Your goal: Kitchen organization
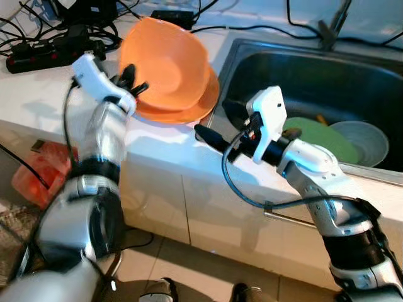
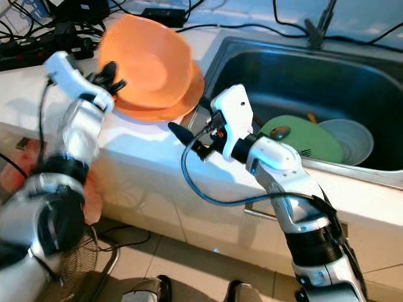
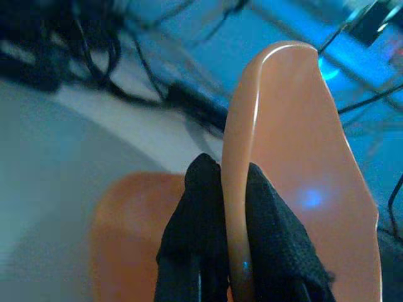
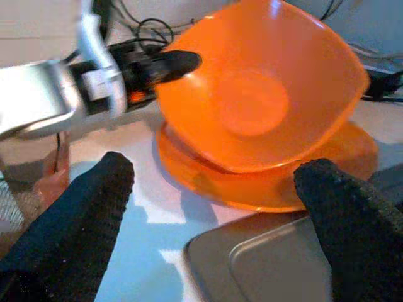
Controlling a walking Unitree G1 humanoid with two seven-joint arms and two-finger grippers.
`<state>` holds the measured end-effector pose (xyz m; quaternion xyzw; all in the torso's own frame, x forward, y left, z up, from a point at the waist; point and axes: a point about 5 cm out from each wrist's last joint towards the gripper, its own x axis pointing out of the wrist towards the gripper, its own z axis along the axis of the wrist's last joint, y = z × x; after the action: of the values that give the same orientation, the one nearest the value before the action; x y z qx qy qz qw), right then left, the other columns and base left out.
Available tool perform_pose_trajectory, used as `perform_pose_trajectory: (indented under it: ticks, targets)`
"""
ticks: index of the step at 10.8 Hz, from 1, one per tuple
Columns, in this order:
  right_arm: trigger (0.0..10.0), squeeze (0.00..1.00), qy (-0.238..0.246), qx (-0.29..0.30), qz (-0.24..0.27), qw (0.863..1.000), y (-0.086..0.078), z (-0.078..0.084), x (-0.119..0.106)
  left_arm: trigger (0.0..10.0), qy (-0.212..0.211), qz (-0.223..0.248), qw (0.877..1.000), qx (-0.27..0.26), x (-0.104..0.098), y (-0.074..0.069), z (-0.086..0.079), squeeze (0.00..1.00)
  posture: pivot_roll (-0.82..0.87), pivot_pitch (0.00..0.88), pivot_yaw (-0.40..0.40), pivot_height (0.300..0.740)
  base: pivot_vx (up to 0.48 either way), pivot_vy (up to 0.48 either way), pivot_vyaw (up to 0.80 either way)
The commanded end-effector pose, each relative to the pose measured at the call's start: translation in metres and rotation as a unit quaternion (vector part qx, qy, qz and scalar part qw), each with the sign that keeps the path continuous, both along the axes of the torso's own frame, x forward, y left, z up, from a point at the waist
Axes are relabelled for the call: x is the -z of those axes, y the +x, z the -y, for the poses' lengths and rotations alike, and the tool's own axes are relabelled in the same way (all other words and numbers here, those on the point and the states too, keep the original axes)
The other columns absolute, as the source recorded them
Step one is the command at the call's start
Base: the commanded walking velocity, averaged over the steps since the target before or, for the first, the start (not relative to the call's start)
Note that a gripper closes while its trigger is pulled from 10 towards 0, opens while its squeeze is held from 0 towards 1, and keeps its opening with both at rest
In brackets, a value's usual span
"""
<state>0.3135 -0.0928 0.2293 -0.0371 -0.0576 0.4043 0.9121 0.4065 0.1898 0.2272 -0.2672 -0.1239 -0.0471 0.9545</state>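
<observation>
The orange bowl (image 1: 165, 60) hides most of the orange plate (image 1: 204, 100); the sink (image 1: 352, 82) is cut off.

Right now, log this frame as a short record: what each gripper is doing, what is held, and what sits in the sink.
left gripper: shut on rim of orange bowl, bowl tilted
under bowl: orange plate on white counter
right gripper: open, empty, facing the bowl
sink: green plate, grey bowl
</observation>
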Motion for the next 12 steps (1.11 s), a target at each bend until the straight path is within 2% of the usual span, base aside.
perform_pose_trajectory:
  ticks: [1, 3, 5, 8, 12]
  targets:
    - [10.0, 0.0, 0.021, 0.013, -0.006, 1.0, 0.005, 0.003, -0.007, 0.0, 0.024, 0.071, 0.997, 0.003, -0.023, -0.004, 0.002, 0.0, 0.01, 0.087, 0.014, 0.74, 0.0, 0.0, 0.0]
    - [10.0, 0.0, 0.088, 0.049, -0.039, 0.994, 0.019, 0.003, -0.015, 0.0, -0.015, 0.153, 0.987, 0.054, -0.046, -0.012, 0.016, 0.0, 0.01, 0.07, 0.0, 0.74, 0.0, 0.0, 0.0]
    - [10.0, 0.0, 0.133, 0.067, -0.062, 0.987, 0.029, 0.004, -0.019, 0.0, -0.037, 0.189, 0.977, 0.091, -0.058, -0.019, 0.026, 0.0, 0.02, 0.059, -0.006, 0.74, 0.0, 0.0, 0.0]
    - [10.0, 0.0, 0.184, 0.071, -0.074, 0.978, 0.035, 0.005, -0.031, 0.0, -0.037, 0.187, 0.975, 0.117, -0.053, -0.023, 0.029, 0.0, 0.02, 0.05, -0.006, 0.74, 0.0, 0.0, 0.0]
    - [10.0, 0.0, 0.201, 0.074, -0.076, 0.974, 0.04, 0.004, -0.037, 0.0, -0.029, 0.183, 0.971, 0.148, -0.047, -0.029, 0.041, 0.0, 0.02, 0.037, -0.008, 0.74, 0.0, 0.0, 0.0]
